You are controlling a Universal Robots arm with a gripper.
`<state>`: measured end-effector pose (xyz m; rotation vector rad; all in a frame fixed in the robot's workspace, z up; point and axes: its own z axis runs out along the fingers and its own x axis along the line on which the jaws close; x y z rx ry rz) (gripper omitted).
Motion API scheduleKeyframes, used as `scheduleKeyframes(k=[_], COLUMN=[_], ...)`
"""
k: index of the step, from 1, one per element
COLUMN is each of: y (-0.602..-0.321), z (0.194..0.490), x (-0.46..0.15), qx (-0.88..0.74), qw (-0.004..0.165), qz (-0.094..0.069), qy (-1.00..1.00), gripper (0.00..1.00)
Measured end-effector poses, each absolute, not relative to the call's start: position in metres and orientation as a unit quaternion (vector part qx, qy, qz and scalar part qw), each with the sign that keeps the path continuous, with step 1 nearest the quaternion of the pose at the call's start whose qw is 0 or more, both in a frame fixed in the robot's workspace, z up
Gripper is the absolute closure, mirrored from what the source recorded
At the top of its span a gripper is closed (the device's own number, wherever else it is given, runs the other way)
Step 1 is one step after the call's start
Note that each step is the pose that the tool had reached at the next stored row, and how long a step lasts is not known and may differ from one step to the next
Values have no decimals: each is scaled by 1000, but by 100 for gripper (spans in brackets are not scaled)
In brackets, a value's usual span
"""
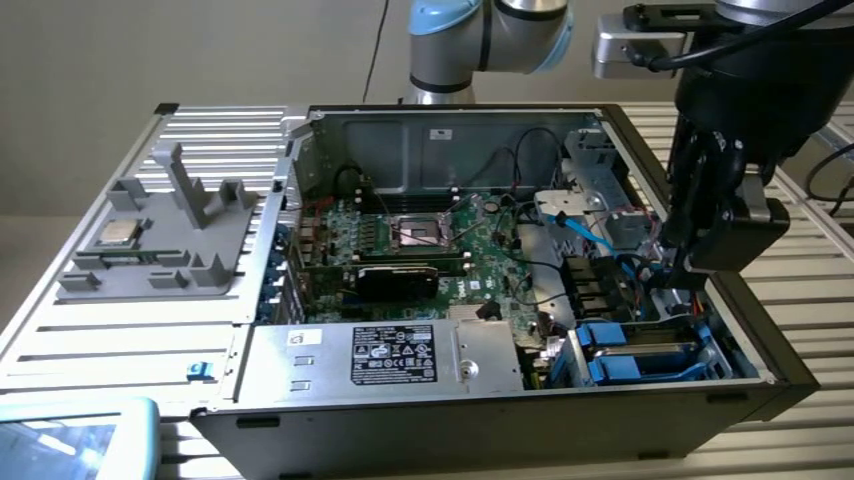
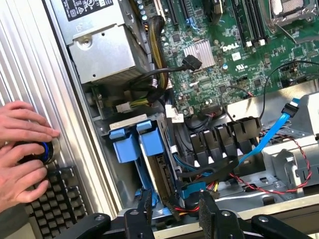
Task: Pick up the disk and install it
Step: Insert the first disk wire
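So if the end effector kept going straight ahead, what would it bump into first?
Probably the tangle of cables right under the open end effector, though depth is hard to judge here.

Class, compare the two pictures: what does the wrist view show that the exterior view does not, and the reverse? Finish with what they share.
Wrist view: a person's hands at a blue-ringed knob beside a black keyboard, outside the case.
Exterior view: a grey holder with a small silver chip on it, at the exterior view's left of the case, and the arm's blue-capped joint behind.
Shared: the open gripper near the drive bay, the blue carriers in that bay, the silver power supply, the green motherboard and the light-blue cable.
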<state>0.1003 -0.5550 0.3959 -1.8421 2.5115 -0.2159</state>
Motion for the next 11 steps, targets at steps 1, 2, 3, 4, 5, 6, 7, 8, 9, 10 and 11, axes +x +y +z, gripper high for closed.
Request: scheduleKeyframes(k=[1, 2, 3, 4, 5, 6, 7, 8, 9, 10, 11], y=[-555, -555, -555, -555, -555, -555, -555, -555, -555, -555, -555], z=[396, 396, 396, 396, 396, 396, 396, 396, 396, 396, 396], x=[100, 100, 100, 100, 100, 101, 101, 101, 101, 101, 101], qx=[-594, -598, -603, -608, -613, -617, -623, -628, -634, -640, -647], qw=[11, 13, 15, 17, 19, 21, 23, 25, 26, 27, 27], qz=[-67, -65, -62, -59, -57, -55, -53, -51, -49, -49, -48], qy=[802, 799, 795, 792, 788, 784, 780, 776, 771, 766, 760], gripper=[50, 50, 50, 50, 50, 50, 50, 50, 50, 50, 50])
